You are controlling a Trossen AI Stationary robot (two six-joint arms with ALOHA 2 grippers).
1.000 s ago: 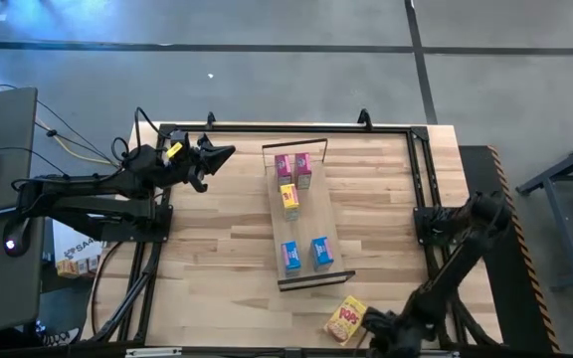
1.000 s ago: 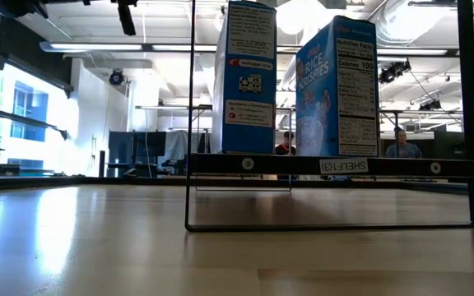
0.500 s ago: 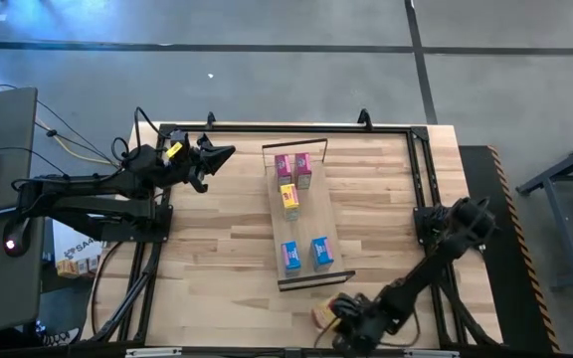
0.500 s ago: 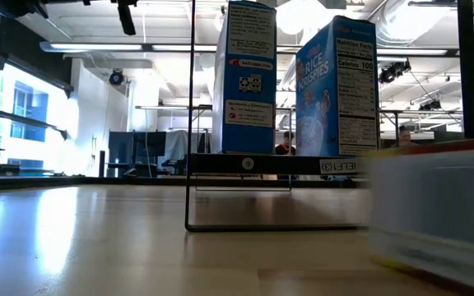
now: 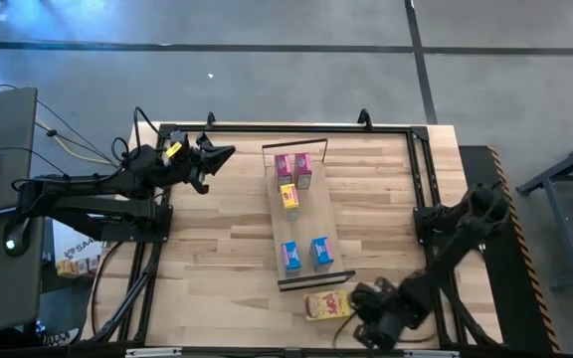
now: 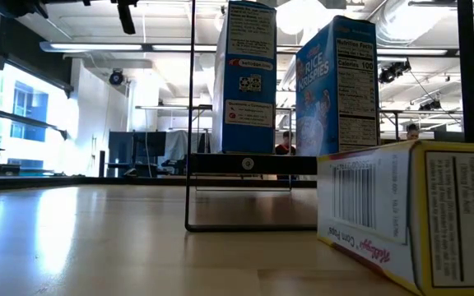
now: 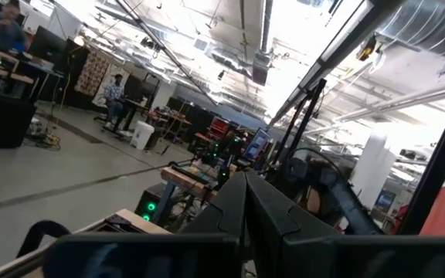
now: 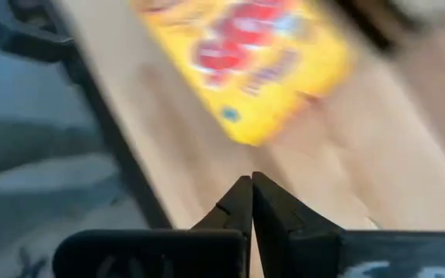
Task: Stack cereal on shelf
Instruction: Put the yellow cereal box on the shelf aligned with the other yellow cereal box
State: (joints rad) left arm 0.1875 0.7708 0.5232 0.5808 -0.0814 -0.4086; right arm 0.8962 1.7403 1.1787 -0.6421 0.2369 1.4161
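Fingers (image 8: 251, 202) closed beside flat yellow cereal box (image 5: 327, 304), lengthwise across table.

Table: we see a wide butcher-block wooden tabletop (image 5: 217, 249).
Shelf: a long narrow pale-wood plank with black metal end frames (image 5: 303, 225) stands on it.
Loose box: a yellow cardboard cereal box (image 5: 327, 304) lies flat near the shelf's end.

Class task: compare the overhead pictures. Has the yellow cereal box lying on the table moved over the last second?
Yes. The yellow cereal box has slid left along the table's near edge, now lying just below the shelf's near end frame.
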